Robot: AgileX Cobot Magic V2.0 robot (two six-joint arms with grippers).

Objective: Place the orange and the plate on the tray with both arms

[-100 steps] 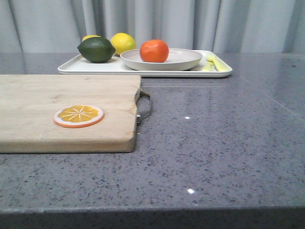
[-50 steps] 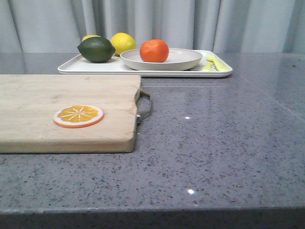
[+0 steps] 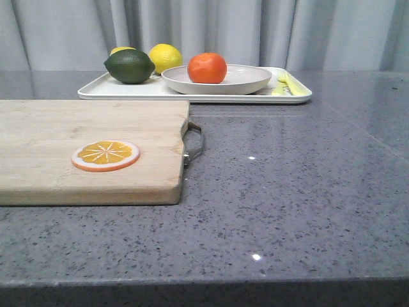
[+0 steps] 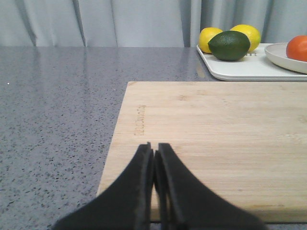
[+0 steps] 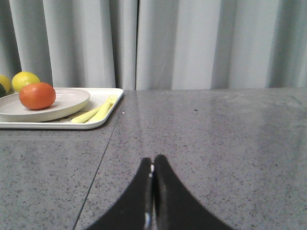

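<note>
The orange (image 3: 206,68) rests in the beige plate (image 3: 246,82), and the plate stands on the white tray (image 3: 115,90) at the back of the table. Both show again in the right wrist view as the orange (image 5: 37,95) in the plate (image 5: 67,103) on the tray (image 5: 108,109). Part of the orange (image 4: 298,47), the plate (image 4: 283,56) and the tray (image 4: 240,69) appear in the left wrist view. My left gripper (image 4: 154,147) is shut and empty over the wooden board. Shut and empty too, my right gripper (image 5: 153,159) hovers over bare countertop. Neither gripper shows in the front view.
A wooden cutting board (image 3: 64,128) with a metal handle (image 3: 195,144) lies at the front left, an orange slice (image 3: 105,155) on it. On the tray are a dark green lime (image 3: 129,66), yellow lemons (image 3: 165,56) and pale yellow cutlery (image 3: 285,83). Curtains hang behind.
</note>
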